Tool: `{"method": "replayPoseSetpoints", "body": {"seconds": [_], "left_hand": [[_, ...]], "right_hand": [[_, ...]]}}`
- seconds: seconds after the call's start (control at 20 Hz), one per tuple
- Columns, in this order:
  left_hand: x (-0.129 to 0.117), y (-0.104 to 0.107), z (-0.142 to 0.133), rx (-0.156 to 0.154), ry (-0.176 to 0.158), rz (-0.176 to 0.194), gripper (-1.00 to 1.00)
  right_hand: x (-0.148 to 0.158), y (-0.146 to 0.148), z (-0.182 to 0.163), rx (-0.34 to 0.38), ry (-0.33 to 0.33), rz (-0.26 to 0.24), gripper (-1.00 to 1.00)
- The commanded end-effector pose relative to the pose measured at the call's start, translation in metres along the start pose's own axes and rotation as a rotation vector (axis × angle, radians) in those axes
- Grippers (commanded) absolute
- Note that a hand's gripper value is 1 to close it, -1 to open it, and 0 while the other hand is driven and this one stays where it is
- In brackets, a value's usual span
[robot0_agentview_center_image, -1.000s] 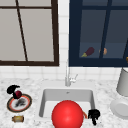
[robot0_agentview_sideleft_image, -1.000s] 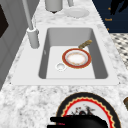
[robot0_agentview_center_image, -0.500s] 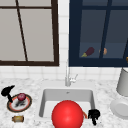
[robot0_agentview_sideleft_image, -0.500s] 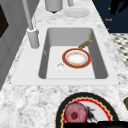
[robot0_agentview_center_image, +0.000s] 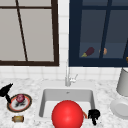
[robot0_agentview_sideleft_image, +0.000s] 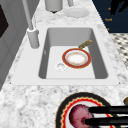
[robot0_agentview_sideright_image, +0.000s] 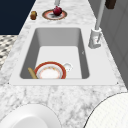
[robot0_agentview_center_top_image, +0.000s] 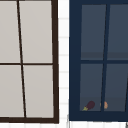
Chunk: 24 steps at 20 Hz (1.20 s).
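The left hand is held with straight, slightly apart fingers to the left of the dark red round fruit, at the 9 o'clock side of the grey sink, which is resting on the round dark-rimmed plate. The right hand is hanging at 5 o'clock, fingers curled on nothing.

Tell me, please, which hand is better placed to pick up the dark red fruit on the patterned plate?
Probably the left hand: it is beside the plate, straight fingers beside the red fruit. The right hand hangs by the sink, farther away.
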Motion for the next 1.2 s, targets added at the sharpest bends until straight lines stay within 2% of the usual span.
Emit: {"method": "replayPoseSetpoints", "body": {"seconds": [0.0,0.05,0.1,0.35,0.6,0.95,1.15], "left_hand": [[0.025,-0.006,-0.012,-0.03,-0.016,-0.051,-1.0],[0.031,-0.008,-0.017,-0.034,-0.01,-0.043,-1.0],[0.038,-0.008,-0.021,-0.026,-0.013,-0.055,-1.0],[0.074,-0.017,-0.036,-0.044,-0.005,-0.034,-1.0],[0.105,-0.026,-0.056,-0.057,-0.002,-0.03,-1.0],[0.132,-0.041,-0.091,-0.072,0.018,-0.023,-1.0],[0.144,-0.044,-0.111,-0.091,0.022,-0.038,-1.0]], "right_hand": [[0.0,0.0,0.0,0.0,0.0,0.0,0.0],[0.0,0.0,0.0,0.0,0.0,0.0,0.0],[0.0,0.0,0.0,0.0,0.0,0.0,0.0],[0.0,0.0,0.0,0.0,0.0,0.0,0.0],[0.0,0.0,0.0,0.0,0.0,0.0,0.0],[0.0,0.0,0.0,0.0,0.0,0.0,0.0],[0.0,0.0,0.0,0.0,0.0,0.0,0.0]]}}
